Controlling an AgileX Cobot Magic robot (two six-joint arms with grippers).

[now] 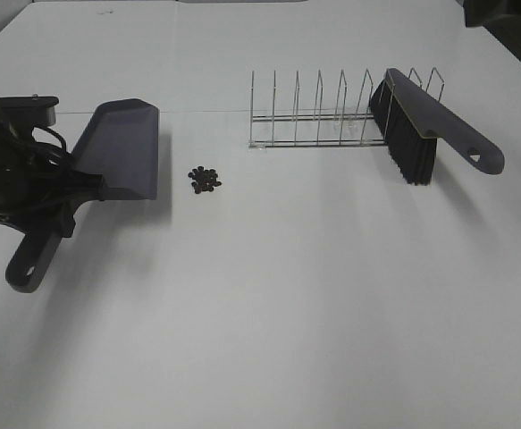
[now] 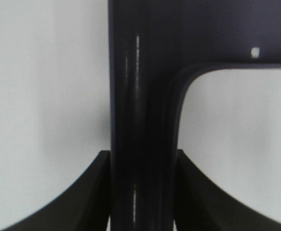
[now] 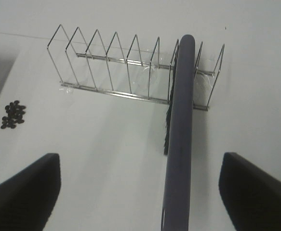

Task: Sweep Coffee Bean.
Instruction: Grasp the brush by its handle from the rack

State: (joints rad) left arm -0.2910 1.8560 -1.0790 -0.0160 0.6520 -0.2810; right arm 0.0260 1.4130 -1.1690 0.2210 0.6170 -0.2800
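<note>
The coffee beans (image 1: 205, 179) lie in a small dark cluster on the white table, just right of the grey dustpan's (image 1: 121, 147) blade; they also show in the right wrist view (image 3: 13, 114). My left gripper (image 1: 71, 189) is shut on the dustpan's handle (image 2: 140, 96), with the pan resting on the table at the left. The grey brush (image 1: 421, 125) with black bristles leans in the right end of a wire rack (image 1: 323, 116). My right gripper (image 3: 140, 159) is open and empty above the brush handle (image 3: 179, 144), apart from it.
The wire rack (image 3: 130, 62) stands at the back centre, its other slots empty. A dark shape (image 1: 506, 13) sits at the far right corner. The white table (image 1: 287, 313) extends toward the front.
</note>
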